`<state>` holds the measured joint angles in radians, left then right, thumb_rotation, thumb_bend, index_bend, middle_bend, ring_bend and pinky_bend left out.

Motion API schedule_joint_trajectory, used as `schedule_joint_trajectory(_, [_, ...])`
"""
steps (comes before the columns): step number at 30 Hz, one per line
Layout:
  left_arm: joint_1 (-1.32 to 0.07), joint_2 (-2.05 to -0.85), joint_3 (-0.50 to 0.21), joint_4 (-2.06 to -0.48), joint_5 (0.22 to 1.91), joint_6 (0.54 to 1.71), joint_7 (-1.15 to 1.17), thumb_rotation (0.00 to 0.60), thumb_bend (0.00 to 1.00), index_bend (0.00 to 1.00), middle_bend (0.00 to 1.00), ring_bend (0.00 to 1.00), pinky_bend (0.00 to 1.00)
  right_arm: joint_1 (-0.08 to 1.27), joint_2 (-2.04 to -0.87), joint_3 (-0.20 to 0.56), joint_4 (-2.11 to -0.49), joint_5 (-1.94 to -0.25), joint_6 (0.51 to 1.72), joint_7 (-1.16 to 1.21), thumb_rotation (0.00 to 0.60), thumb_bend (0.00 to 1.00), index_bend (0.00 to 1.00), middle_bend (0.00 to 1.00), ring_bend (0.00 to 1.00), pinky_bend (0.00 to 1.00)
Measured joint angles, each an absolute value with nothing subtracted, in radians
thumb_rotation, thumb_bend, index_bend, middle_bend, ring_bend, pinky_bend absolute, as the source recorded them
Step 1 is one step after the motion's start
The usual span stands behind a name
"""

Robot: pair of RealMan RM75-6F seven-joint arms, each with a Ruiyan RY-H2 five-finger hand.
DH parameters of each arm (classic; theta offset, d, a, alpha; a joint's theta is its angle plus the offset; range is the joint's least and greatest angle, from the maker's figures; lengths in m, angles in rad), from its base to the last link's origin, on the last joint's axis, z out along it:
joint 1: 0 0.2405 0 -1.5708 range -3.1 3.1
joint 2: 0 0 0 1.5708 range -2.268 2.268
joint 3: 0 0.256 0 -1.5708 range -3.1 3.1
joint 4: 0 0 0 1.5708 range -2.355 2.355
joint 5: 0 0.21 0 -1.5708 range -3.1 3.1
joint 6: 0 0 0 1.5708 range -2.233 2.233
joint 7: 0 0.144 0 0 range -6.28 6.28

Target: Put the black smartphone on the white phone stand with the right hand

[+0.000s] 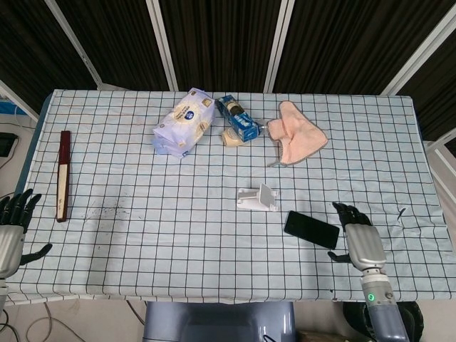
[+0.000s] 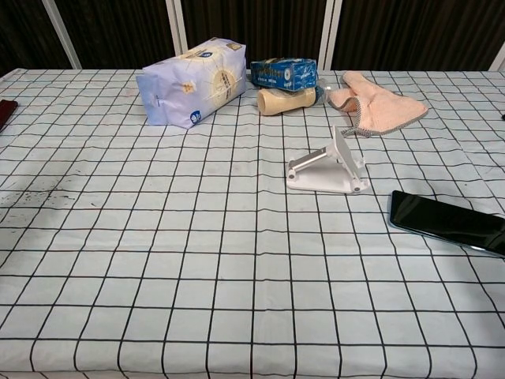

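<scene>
The right hand (image 1: 361, 241) hangs over the near right part of the table (image 1: 142, 242), fingers spread a little and holding nothing, its fingertips just beside the near right end of the black smartphone (image 1: 311, 229), which lies at about nine o'clock from the hand; whether they touch cannot be told from the head view, and the chest view does not show the hand. The smartphone lies flat on the checked cloth, screen up, slightly askew, with the white phone stand (image 1: 257, 197) near it at about ten o'clock, the two apart; in the chest view the stand (image 2: 329, 167) sits with its slanted back plate raised and the phone (image 2: 447, 222) lies at its four o'clock. From the stand toward twelve o'clock, along the far edge, lie a pink cloth (image 1: 299, 132), a blue box (image 1: 238, 118) with a beige bottle (image 1: 231, 137) touching its near side, and a pale blue and white packet (image 1: 184, 122) lying on its side at the left of these. Well away at nine o'clock a dark red and cream stick-like item (image 1: 63, 174) lies lengthwise by the left edge. The left hand (image 1: 13, 226) is at the table's near left corner, off the cloth, fingers apart and empty
</scene>
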<state>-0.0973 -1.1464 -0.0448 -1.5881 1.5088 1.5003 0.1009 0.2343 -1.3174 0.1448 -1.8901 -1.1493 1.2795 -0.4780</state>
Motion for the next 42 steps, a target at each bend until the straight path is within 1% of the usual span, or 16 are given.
schedule_joint_trajectory(4, [-0.098,-1.144,-0.044,-1.587,1.509,1.498,0.1,0.6,0.0,0.0,0.0,0.0,0.0,0.268,-1.394,0.162,-1.873,-1.078,1.276,-0.545,0.6,0.11,0.17,0.19,0.18,0.16])
schedule_joint_trajectory(7, [-0.099,-1.141,-0.042,-1.589,1.51,1.495,0.094,0.6,0.0,0.0,0.0,0.0,0.0,0.288,-1.436,0.171,-1.852,-1.038,1.28,-0.583,0.6,0.11,0.17,0.19,0.18,0.16])
schedule_joint_trajectory(16, [-0.102,-1.134,-0.04,-1.595,1.505,1.482,0.084,0.6,0.0,0.0,0.0,0.0,0.0,0.329,-1.513,0.199,-1.794,-0.926,1.282,-0.621,0.6,0.11,0.17,0.18,0.17,0.16])
schedule_joint_trajectory(23, [-0.104,-1.131,-0.039,-1.599,1.502,1.476,0.08,0.6,0.0,0.0,0.0,0.0,0.0,0.355,-1.549,0.207,-1.741,-0.877,1.27,-0.63,0.6,0.11,0.17,0.16,0.16,0.16])
schedule_joint_trajectory(35, [-0.105,-1.128,-0.039,-1.605,1.493,1.467,0.079,0.6,0.0,0.0,0.0,0.0,0.0,0.385,-1.583,0.207,-1.671,-0.802,1.244,-0.628,0.6,0.12,0.17,0.16,0.16,0.16])
schedule_joint_trajectory(42, [-0.106,-1.126,-0.04,-1.607,1.488,1.465,0.076,0.6,0.0,0.0,0.0,0.0,0.0,0.401,-1.6,0.21,-1.646,-0.778,1.238,-0.629,0.6,0.12,0.21,0.18,0.16,0.16])
